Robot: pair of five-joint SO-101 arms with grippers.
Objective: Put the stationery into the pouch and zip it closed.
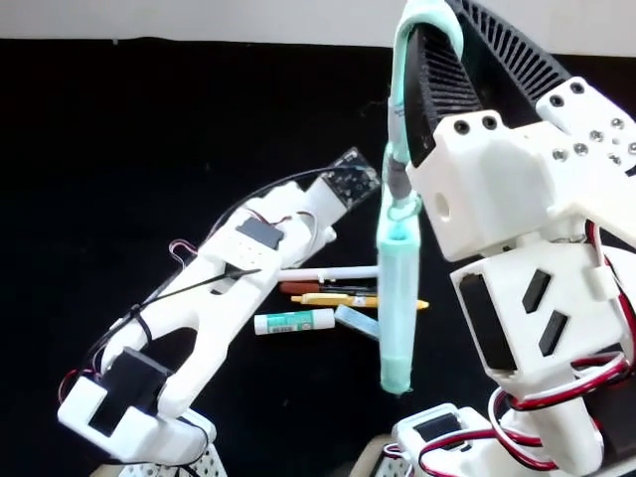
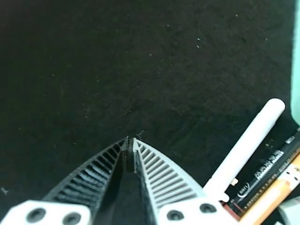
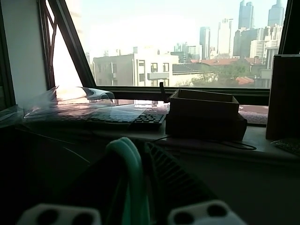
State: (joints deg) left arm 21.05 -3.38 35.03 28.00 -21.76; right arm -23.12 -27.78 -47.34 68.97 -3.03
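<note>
The right pincer (image 1: 435, 18) is clenched on the top of a long mint-green fabric pouch (image 1: 397, 308), which hangs upright over the black table (image 1: 149, 119). The stationery lies on the table right beside the pouch: a white pen (image 1: 328, 273), a dark brown pen (image 1: 308, 288), a yellow pen (image 1: 348, 300), a white glue stick with a green label (image 1: 293, 321) and a small pale blue block (image 1: 356, 322). The pouch hides part of the pens. The left pincer (image 2: 130, 140) is clenched on nothing, near the white pen. Beyond the pouch stand a brown cardboard box (image 3: 204, 115) and a black keyboard (image 3: 145, 119).
</note>
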